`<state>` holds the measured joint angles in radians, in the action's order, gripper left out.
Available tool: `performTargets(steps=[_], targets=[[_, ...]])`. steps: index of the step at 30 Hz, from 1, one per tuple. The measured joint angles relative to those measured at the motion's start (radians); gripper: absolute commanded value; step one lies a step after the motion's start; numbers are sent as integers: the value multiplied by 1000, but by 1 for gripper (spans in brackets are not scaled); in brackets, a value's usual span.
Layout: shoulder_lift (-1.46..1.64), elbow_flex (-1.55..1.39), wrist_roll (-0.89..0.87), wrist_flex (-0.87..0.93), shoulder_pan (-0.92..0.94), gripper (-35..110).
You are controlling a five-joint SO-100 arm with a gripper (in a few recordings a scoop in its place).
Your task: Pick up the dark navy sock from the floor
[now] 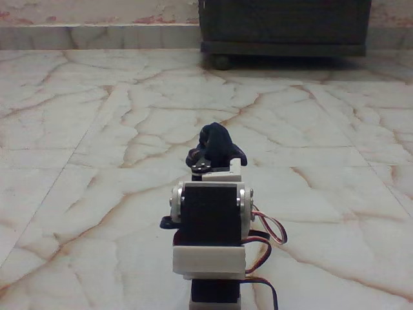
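Sock, dark navy, bunched cloth [216,143]: sits just beyond the arm, apparently off the floor.
Floor, glossy cream marble tiles, reddish veins [97,129].
Cabinet, dark wood [284,26]: well behind the sock.
Arm, black-and-white [210,226].
Gripper [210,161]: at the sock, jaw state not discernible.
Risk: loose cloth slipping from a shallow pinch.

Glossy veined marble floor [97,129] runs back to a dark wooden cabinet [284,26].

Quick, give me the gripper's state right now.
Gripper: fingers hidden behind the arm; the dark navy sock bunches at its tip, apparently held, but open or shut cannot be told.
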<state>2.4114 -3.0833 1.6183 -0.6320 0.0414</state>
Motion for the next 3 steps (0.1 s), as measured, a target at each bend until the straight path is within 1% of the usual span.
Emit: performTargets(steps=[3], targets=[[0, 0, 0, 0, 0, 0]])
